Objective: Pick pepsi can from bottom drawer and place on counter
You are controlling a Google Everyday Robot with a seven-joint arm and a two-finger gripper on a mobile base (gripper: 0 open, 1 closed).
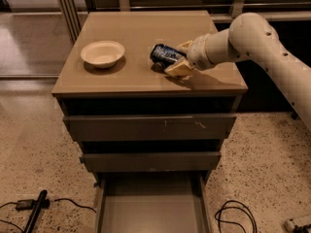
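Camera view: the small dark-blue metal pepsi can point(163, 54) is found lying tilted on the glossy tan counter point(136, 28), near the round white bowl point(102, 53). It is between the opening cream fingers of the gripper point(174, 58), judged ready for release. The grey bottom drawer point(150, 210) is seen pulled open.

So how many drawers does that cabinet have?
3: top drawer and middle drawer stacked under the counter, bottom drawer pulled open. None seem hidden. The gripper is releasing the pepsi can on the counter.

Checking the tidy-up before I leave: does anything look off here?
The pepsi can lies on its side, not upright, on the counter, being released by the gripper. The bottom drawer stands open.
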